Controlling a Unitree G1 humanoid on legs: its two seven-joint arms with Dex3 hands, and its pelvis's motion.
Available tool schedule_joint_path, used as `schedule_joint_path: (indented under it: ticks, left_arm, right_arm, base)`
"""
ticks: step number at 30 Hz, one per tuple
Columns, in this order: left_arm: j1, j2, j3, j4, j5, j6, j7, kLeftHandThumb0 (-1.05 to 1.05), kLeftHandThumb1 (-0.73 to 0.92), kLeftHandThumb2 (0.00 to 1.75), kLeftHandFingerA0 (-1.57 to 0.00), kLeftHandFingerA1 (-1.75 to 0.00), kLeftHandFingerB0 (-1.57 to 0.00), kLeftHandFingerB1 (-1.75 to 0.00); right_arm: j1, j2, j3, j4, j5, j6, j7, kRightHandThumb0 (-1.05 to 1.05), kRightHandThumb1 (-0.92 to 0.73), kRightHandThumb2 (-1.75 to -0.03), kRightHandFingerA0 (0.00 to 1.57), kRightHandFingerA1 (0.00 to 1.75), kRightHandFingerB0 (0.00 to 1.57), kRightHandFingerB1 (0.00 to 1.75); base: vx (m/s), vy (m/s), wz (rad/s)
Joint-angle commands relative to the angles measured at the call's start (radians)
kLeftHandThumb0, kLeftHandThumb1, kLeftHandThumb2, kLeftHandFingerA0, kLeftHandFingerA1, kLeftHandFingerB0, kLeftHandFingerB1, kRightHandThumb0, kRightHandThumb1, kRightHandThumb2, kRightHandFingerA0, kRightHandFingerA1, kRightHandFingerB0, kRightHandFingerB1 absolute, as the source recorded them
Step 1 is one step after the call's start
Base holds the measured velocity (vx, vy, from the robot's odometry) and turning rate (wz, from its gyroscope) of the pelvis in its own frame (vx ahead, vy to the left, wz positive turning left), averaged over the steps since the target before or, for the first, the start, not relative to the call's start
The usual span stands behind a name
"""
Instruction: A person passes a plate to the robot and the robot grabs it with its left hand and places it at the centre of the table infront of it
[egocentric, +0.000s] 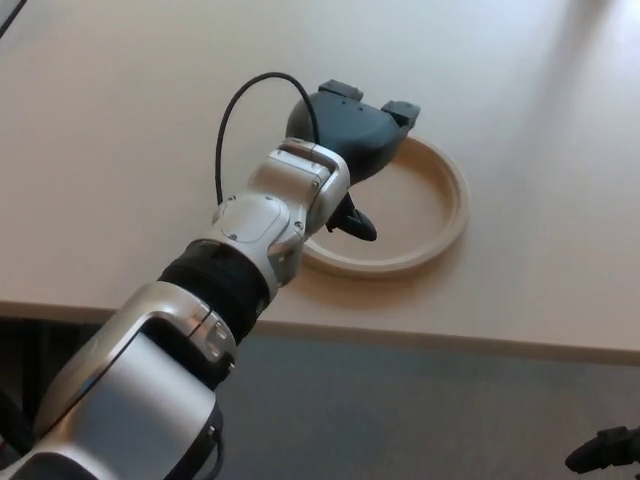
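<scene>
Cream plate (440, 232) flat on table (120, 120). Left hand (352, 140) over its far-left rim, fingers spread, thumb out, holding nothing.

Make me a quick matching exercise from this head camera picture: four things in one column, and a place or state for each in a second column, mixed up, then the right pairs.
Things:
1. round cream plate
2. black left hand
3. thin black cable
4. black right hand

Places or states:
A. arches up from the silver wrist
B. low at the picture's bottom right corner, off the table
C. lies flat on the pale table
D. above the plate's far left rim, fingers apart

Pairs: 1-C, 2-D, 3-A, 4-B
</scene>
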Motion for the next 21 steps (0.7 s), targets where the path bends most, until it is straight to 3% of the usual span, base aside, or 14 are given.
schedule_joint_path:
  ticks: [1,2,3,5,6,7,8,10,12,13,14,17,18,21]
  left_arm:
    - [-0.155,0.027,0.127,0.110,-0.209,0.196,-0.445,-1.05,0.55,0.58,0.00,-0.25,0.00,0.00]
    - [-0.159,0.036,0.121,0.108,-0.205,0.174,-0.459,-1.05,0.43,0.83,-0.17,-0.46,0.00,0.00]
    - [-0.163,0.044,0.116,0.106,-0.199,0.152,-0.472,-1.05,0.43,0.83,-0.17,-0.46,0.00,0.00]
    - [-0.179,0.039,0.161,0.124,-0.251,0.176,-0.519,-1.01,0.49,0.58,-0.33,-0.44,0.00,0.00]
    - [-0.184,0.037,0.173,0.129,-0.264,0.186,-0.535,-1.01,0.49,0.58,-0.33,-0.44,0.00,0.00]
    - [-0.207,0.043,0.195,0.160,-0.296,0.186,-0.629,-1.04,0.41,0.70,-0.09,-0.28,0.00,0.00]
    - [-0.221,0.048,0.211,0.175,-0.316,0.192,-0.688,-0.64,0.35,0.84,-0.02,-0.17,0.00,0.00]
    - [-0.234,0.054,0.213,0.184,-0.321,0.194,-0.754,-0.68,0.36,0.85,-0.02,-0.14,0.00,0.00]
    - [-0.242,0.063,0.239,0.173,-0.351,0.211,-0.807,-0.91,0.45,0.64,0.00,-0.25,0.00,-0.08]
    - [-0.238,0.067,0.249,0.166,-0.362,0.205,-0.807,-0.74,0.39,0.85,0.00,-0.11,0.00,-0.04]
    - [-0.231,0.071,0.259,0.159,-0.371,0.194,-0.802,-0.74,0.39,0.85,0.00,-0.11,0.00,-0.04]
    - [-0.119,0.093,0.317,-0.042,-0.447,0.122,-0.714,-0.76,0.39,0.86,0.00,-0.01,0.00,0.00]
    - [-0.039,0.103,0.327,-0.200,-0.453,0.128,-0.689,-0.83,0.47,0.60,0.00,-0.21,0.00,-0.16]
    - [0.141,0.129,0.346,-0.553,-0.467,0.134,-0.661,-0.82,0.50,0.61,-0.04,-0.26,0.00,-0.20]
  right_arm:
    - [-0.003,-0.010,-0.003,0.004,0.000,0.010,0.014,-0.61,-0.62,-0.59,0.67,0.65,0.51,0.51]
    - [-0.002,-0.010,-0.006,0.004,0.003,0.011,0.019,-0.62,-0.59,-0.59,0.68,0.65,0.52,0.51]
    - [-0.003,-0.009,-0.007,0.006,0.005,0.014,0.023,-0.62,-0.59,-0.59,0.68,0.65,0.52,0.51]
    - [-0.009,-0.012,0.000,0.005,-0.001,0.027,0.032,-0.61,-0.58,-0.59,0.66,0.63,0.51,0.50]
    - [-0.010,-0.013,0.000,0.005,-0.002,0.029,0.034,-0.61,-0.58,-0.59,0.66,0.63,0.51,0.50]
    - [-0.012,-0.015,0.007,0.007,-0.008,0.031,0.042,-0.58,-0.59,-0.57,0.63,0.61,0.51,0.49]
    - [-0.013,-0.016,0.010,0.007,-0.011,0.034,0.048,-0.57,-0.59,-0.58,0.62,0.59,0.51,0.48]
    - [-0.013,-0.018,0.012,0.005,-0.012,0.033,0.053,-0.58,-0.58,-0.57,0.62,0.60,0.52,0.49]
    - [-0.018,-0.019,0.010,0.005,-0.010,0.027,0.051,-0.57,-0.58,-0.57,0.61,0.59,0.51,0.49]
    - [-0.017,-0.018,0.008,0.003,-0.009,0.025,0.047,-0.59,-0.57,-0.58,0.61,0.60,0.50,0.49]
    - [-0.015,-0.017,0.006,0.001,-0.007,0.022,0.041,-0.59,-0.57,-0.58,0.61,0.60,0.50,0.49]
    - [-0.004,-0.015,-0.009,-0.011,0.005,0.006,0.011,-0.60,-0.62,-0.59,0.62,0.63,0.49,0.51]
    - [-0.002,-0.015,-0.012,-0.013,0.008,0.001,0.008,-0.57,-0.63,-0.58,0.60,0.65,0.48,0.52]
    - [-0.001,-0.012,-0.018,-0.016,0.015,-0.001,0.009,-0.59,-0.64,-0.59,0.57,0.65,0.48,0.51]
  base:
    - [0.00,0.000,0.00]
    - [0.00,0.000,0.00]
    - [0.00,0.000,0.00]
    - [0.00,0.000,0.00]
    - [0.00,0.000,0.00]
    - [0.00,0.000,0.00]
    - [0.00,0.000,0.00]
    - [0.00,0.000,0.00]
    - [0.00,0.000,0.00]
    - [0.00,0.000,0.00]
    - [0.00,0.000,0.00]
    - [0.00,0.000,0.00]
    - [0.00,0.000,0.00]
    - [0.00,0.000,0.00]
